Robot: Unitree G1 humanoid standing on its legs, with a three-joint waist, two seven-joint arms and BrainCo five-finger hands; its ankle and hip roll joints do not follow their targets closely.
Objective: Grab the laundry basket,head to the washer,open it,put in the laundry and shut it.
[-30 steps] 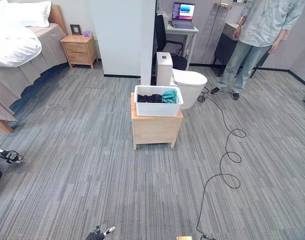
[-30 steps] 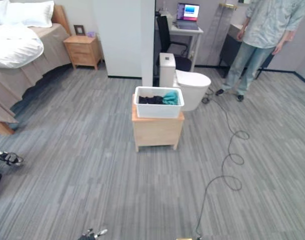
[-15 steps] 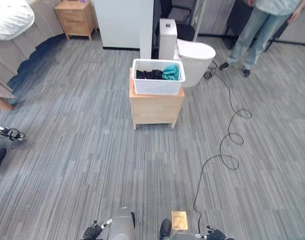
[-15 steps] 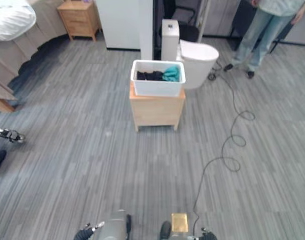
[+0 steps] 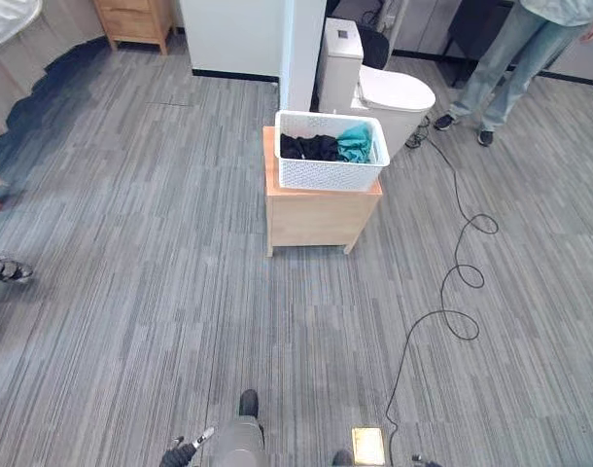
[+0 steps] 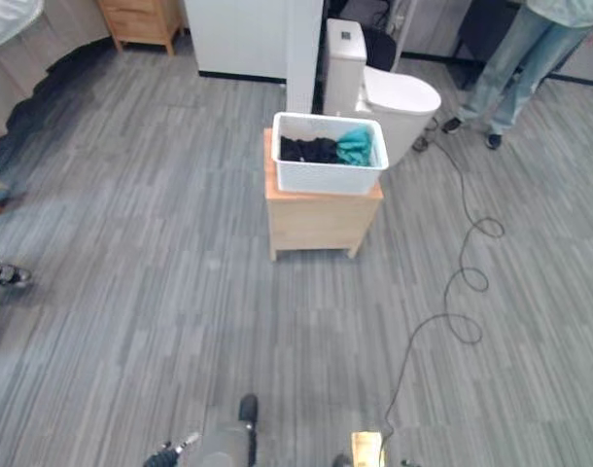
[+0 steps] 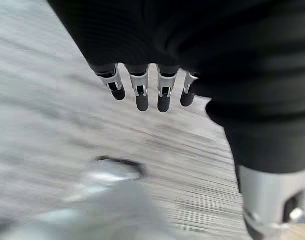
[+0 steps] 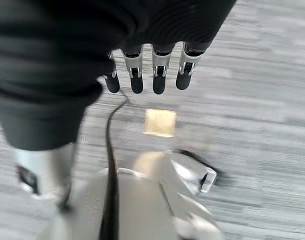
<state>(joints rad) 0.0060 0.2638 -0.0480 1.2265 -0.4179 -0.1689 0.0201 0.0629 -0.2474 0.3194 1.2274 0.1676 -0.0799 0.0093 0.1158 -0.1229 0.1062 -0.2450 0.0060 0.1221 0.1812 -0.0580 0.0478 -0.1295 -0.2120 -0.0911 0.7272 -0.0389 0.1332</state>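
Grey carpet floor [image 5: 160, 292]. Toilet [image 5: 394, 97] behind wooden nightstand [image 5: 321, 216]; white laundry basket [image 5: 331, 167] w/ dark & teal clothes sat on nightstand. L hand [image 7: 152, 90], R hand [image 8: 147, 75]: fingers straight, empty, above floor.

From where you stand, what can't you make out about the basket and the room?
- Laundry basket handles: too small in the eye views.
- Clothes beneath the dark and teal top layer: hidden by it and the basket walls.
- Person: cut off above the legs by the top edge.
- Washer: not identifiable.
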